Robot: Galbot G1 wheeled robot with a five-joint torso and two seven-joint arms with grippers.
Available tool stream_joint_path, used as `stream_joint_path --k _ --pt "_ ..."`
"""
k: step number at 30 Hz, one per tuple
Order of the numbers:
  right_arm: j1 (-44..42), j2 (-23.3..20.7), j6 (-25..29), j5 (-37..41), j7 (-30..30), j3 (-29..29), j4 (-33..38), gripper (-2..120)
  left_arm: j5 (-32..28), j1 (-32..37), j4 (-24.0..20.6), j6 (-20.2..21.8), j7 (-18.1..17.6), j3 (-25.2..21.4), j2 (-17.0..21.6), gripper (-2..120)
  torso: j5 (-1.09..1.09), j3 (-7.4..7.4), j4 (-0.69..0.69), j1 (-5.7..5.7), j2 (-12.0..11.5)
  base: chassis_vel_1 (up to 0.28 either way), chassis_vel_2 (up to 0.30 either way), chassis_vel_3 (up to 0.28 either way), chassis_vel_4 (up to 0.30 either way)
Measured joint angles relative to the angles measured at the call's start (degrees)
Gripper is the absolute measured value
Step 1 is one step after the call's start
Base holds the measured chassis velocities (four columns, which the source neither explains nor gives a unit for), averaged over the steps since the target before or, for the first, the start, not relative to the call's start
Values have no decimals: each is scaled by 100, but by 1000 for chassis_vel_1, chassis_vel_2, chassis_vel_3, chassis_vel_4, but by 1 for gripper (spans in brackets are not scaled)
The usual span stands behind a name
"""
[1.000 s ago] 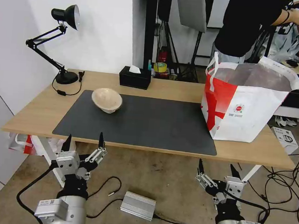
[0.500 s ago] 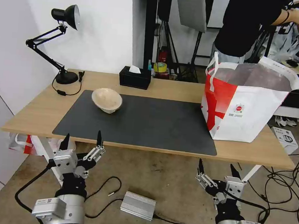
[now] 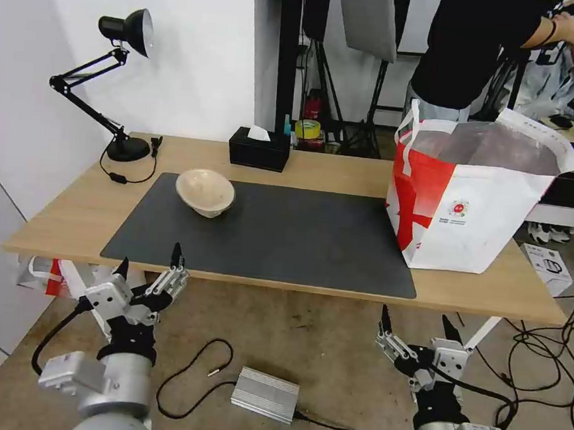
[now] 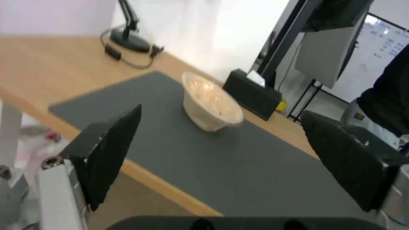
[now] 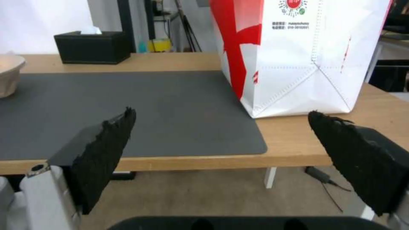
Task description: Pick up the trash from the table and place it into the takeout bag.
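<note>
A beige paper-pulp bowl (image 3: 205,193) lies tilted on the dark grey mat (image 3: 285,235), at the left of the light-wood table (image 3: 330,169). The left wrist view has this bowl (image 4: 211,103) straight ahead, beyond the table's front edge. The white takeout bag (image 3: 467,196) with its red panel stands open at the right end, its foil lining showing. My left gripper (image 3: 150,257) is held open above table height, in front of the table's front edge, nothing between its fingers. My right gripper (image 3: 415,314) waits open lower down, in front of the bag (image 5: 298,54).
A black desk lamp (image 3: 126,30) and its cord occupy the far left corner. A black tissue box (image 3: 259,150) sits at the back edge. On the floor lie a silver box (image 3: 265,394) and cables; a red-white plastic bag (image 3: 44,274) hangs under the table's left end.
My left arm has swung a little to the left, and its gripper has turned and come closer to the table's front edge. The right arm, bowl and bag have not moved.
</note>
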Motion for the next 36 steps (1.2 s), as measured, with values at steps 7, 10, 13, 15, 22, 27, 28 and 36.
stream_joint_path --k 7,10,13,15,22,27,28,36 --pt "0 0 0 0 0 0 0 100 -640 -319 -1 122 -167 -162 147 100 0 0 0 0 0 0 0 0 0" --pt "0 0 1 0 0 0 0 100 -742 -391 -1 129 -179 -218 208 100 0 0 0 0 0 0 0 0 0" --pt "0 0 0 0 0 0 0 100 -1253 -700 -1 138 -267 -462 488 100 -1 0 0 0 0 0 0 0 0" --pt "0 0 0 0 0 0 0 100 -1480 -820 4 104 -254 -605 617 100 -1 0 1 0 0 0 0 0 0" --pt "0 0 1 0 0 0 0 100 -2861 -1176 18 32 -403 -1217 1292 100 0 0 0 0 0 0 0 0 0" --pt "1 0 0 0 0 0 0 100 -3404 -1345 8 82 -573 -1220 1373 100 -1 0 0 1 0 0 0 0 0" --pt "0 0 1 0 0 1 0 100 -3543 -1392 34 106 -611 -1216 1410 100 0 0 0 1 0 0 0 0 0" --pt "0 0 0 1 0 1 0 100 -4879 -2104 264 245 -1143 -1234 1707 100 0 0 0 1 0 0 0 0 0"
